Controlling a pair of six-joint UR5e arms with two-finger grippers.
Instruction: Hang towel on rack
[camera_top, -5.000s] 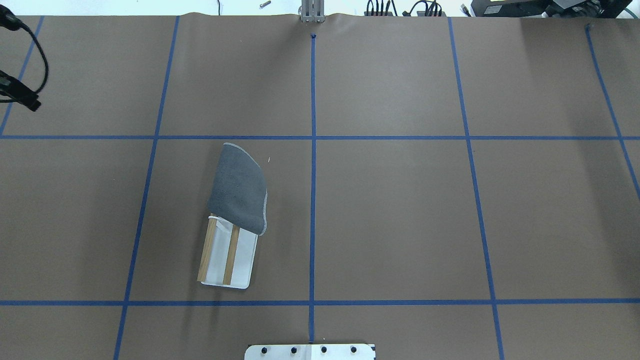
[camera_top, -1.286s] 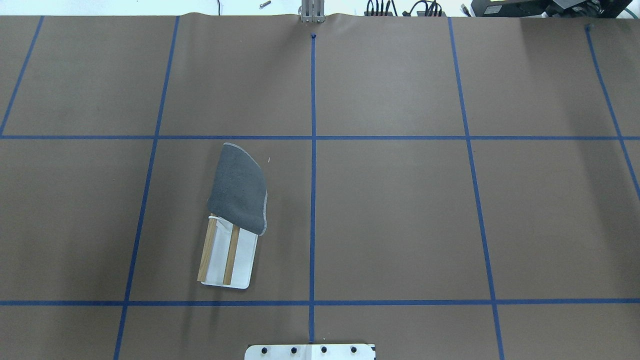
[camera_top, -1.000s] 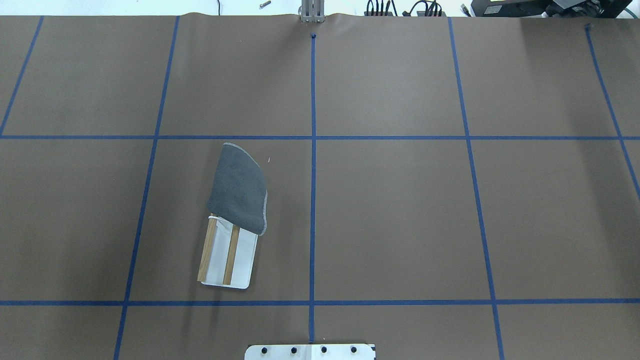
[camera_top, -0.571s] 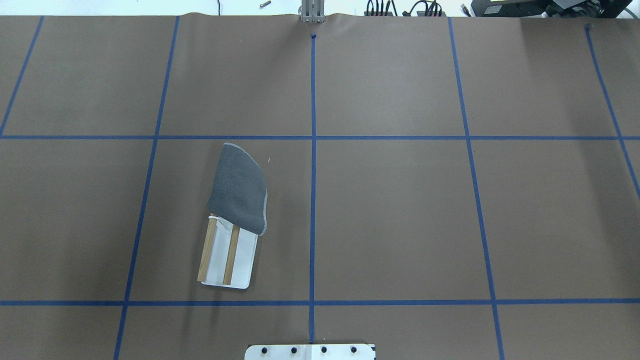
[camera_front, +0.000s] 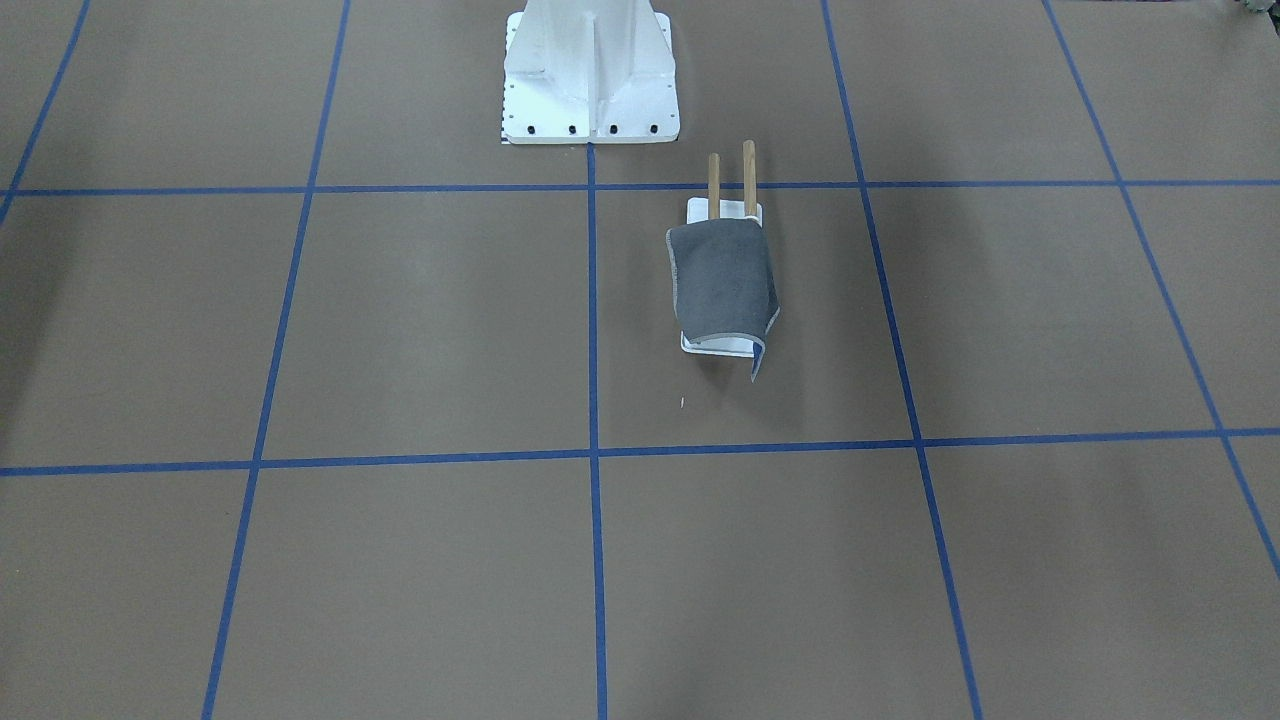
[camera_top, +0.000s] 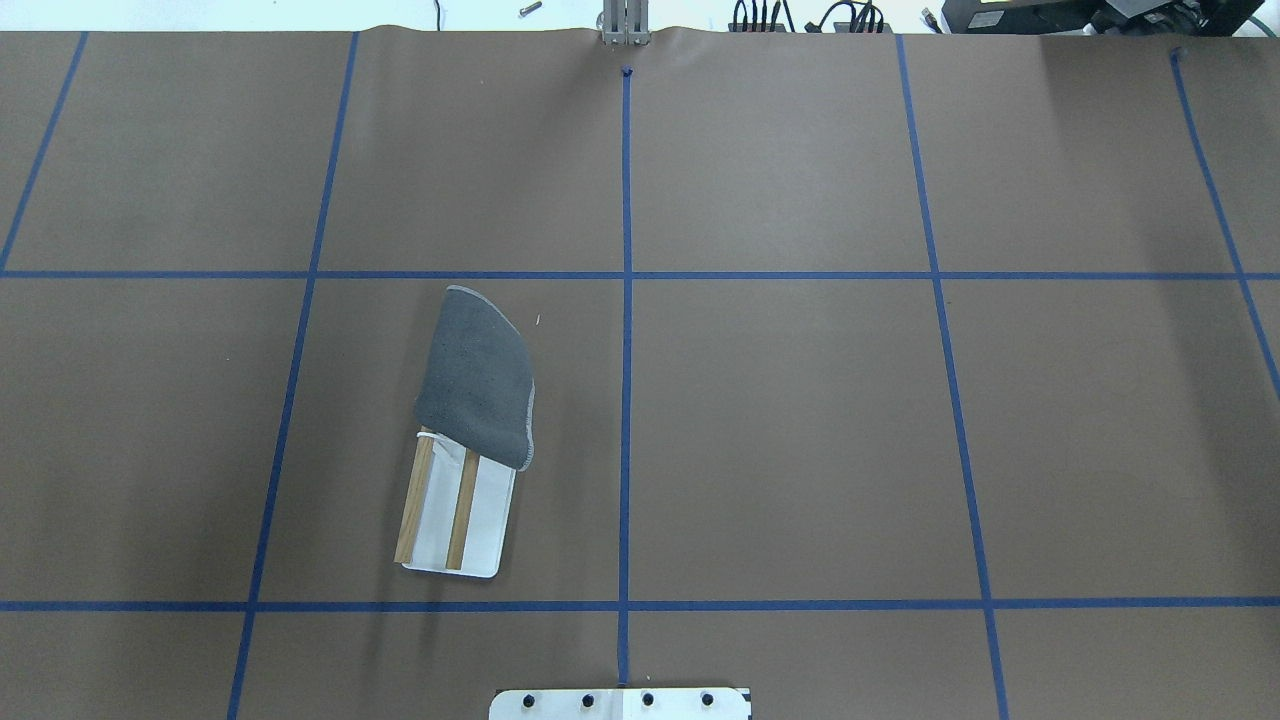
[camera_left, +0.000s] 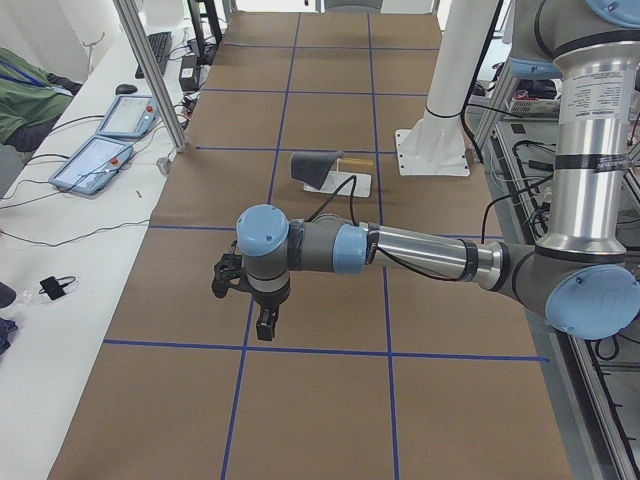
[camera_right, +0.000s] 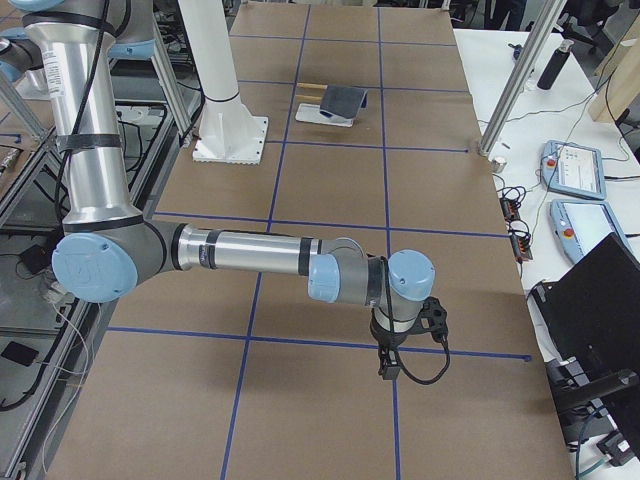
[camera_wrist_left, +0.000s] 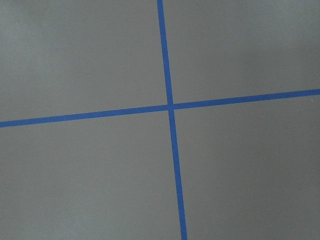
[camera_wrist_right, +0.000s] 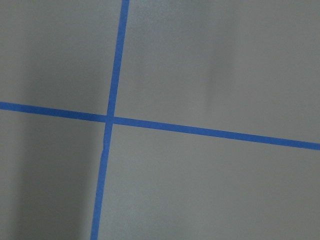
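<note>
The dark grey towel (camera_top: 475, 375) lies draped over one end of the rack (camera_top: 482, 520), a white base with two wooden bars. It also shows in the front view (camera_front: 722, 285), with a bluish corner hanging down. Neither gripper is near it. My left gripper (camera_left: 265, 325) hangs over bare table far off at the left end and shows only in the left side view. My right gripper (camera_right: 388, 365) hangs over the right end and shows only in the right side view. I cannot tell whether either is open or shut. Both wrist views show only blue tape lines.
The robot's white pedestal (camera_front: 590, 70) stands just behind the rack. Metal posts (camera_left: 150, 70) (camera_right: 515, 80) rise at the table's far edge. Tablets (camera_left: 100, 160) (camera_right: 575, 165) and cables lie on the white side tables beyond it.
Five seconds ago a black part of the left arm showed at the overhead view's left edge; it has left that view. The towel and rack have not moved.
</note>
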